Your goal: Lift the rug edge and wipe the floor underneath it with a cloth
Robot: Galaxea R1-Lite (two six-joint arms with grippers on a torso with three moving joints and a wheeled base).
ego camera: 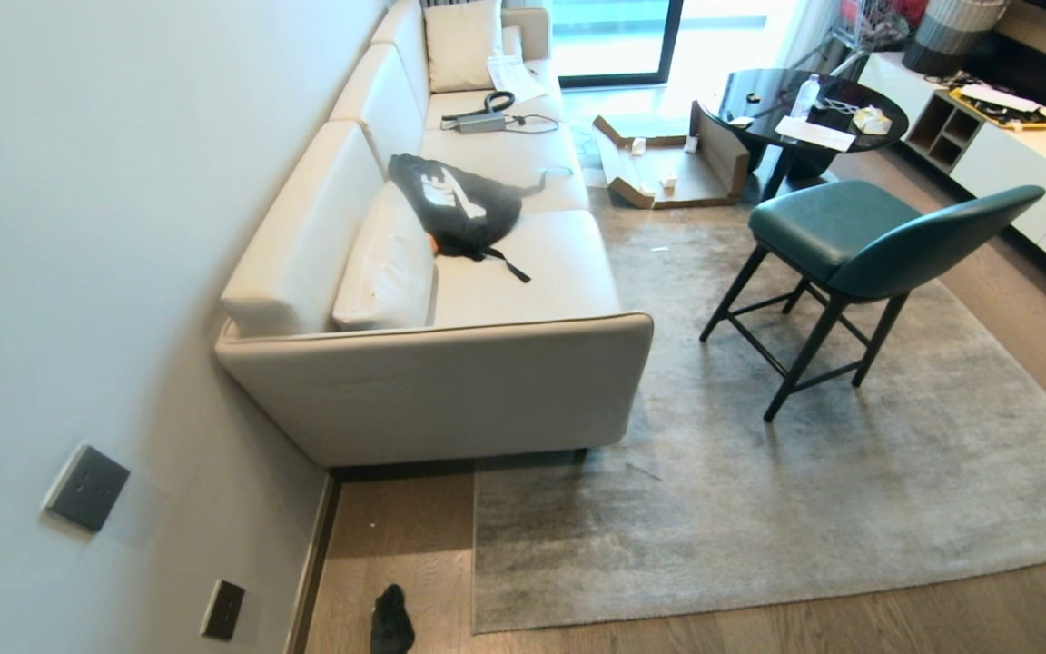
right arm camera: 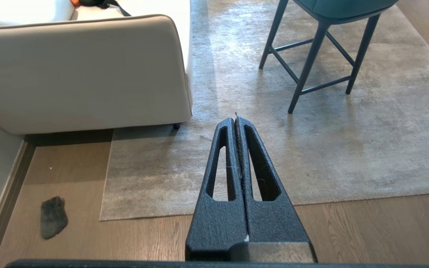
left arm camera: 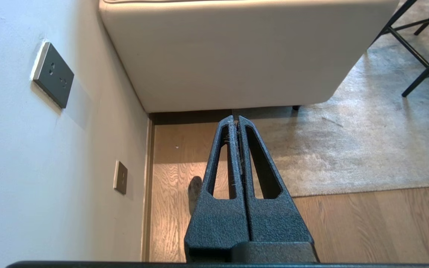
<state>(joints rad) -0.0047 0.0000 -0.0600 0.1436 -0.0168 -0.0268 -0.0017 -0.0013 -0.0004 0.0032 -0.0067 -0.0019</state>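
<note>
Head view: wood floor bears the rug, flat; the cloth lies near-left by the wall.

Left wrist: my left gripper is pressed together, empty.

Right wrist: my right gripper likewise. Risk: a thin rug edge may slip from my fingers if I grip it.

Mottled grey rug, brown wood-grain floor, dark cloth, teal chair.

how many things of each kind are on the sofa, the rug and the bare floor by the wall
On the sofa: 5 (black bag, 2 cushions, power adapter with cable, paper)
On the rug: 1 (green chair)
On the floor by the wall: 1 (cloth)
Total: 7
</note>
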